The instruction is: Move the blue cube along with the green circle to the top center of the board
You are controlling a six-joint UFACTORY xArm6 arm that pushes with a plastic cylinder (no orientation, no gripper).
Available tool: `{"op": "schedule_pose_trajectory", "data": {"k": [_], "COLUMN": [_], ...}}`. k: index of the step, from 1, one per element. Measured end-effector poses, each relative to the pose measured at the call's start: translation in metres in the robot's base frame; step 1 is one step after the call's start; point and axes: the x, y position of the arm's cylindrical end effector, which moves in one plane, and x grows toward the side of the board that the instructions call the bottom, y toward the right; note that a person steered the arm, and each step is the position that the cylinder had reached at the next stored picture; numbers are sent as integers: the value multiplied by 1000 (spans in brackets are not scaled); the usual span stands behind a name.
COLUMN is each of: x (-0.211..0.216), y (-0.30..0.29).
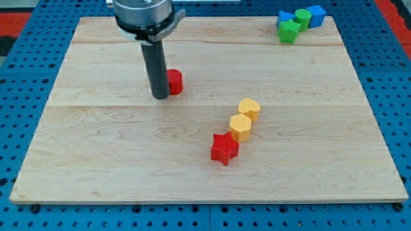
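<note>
My tip (160,96) rests on the wooden board (128,167) in the upper left part of the view, at the end of my dark rod, which hangs straight down from the metal mount at the view's top. I carry no jaws, so there is nothing to open or close, and the rod holds nothing. Just beside my tip, on the view's right and touching or almost touching the rod, sits a red block (174,81); the rod hides part of it, so I cannot tell its shape.

Lower down, near the board's middle, three blocks lie in a slanted line, each touching the next: a red star (224,148) at the bottom, a yellow hexagon-like block (241,127) above it, and a second yellow block (249,109) at the upper end.

Well apart from my tip, in the board's top right corner, a cluster sits tight together: the blue cube (315,15) on the right, the green circle (302,18) next to it, a green star-like block (289,31) below, and another blue block (283,18) on the left.
</note>
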Motion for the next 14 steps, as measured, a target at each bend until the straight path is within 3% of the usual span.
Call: {"op": "schedule_pose_trajectory", "data": {"k": [1,2,3,5,7,9,13,14], "x": [-42,-57,-38,-60,-211,-216,-205,-158], "y": [13,38,96,288,401,371,86,32]}}
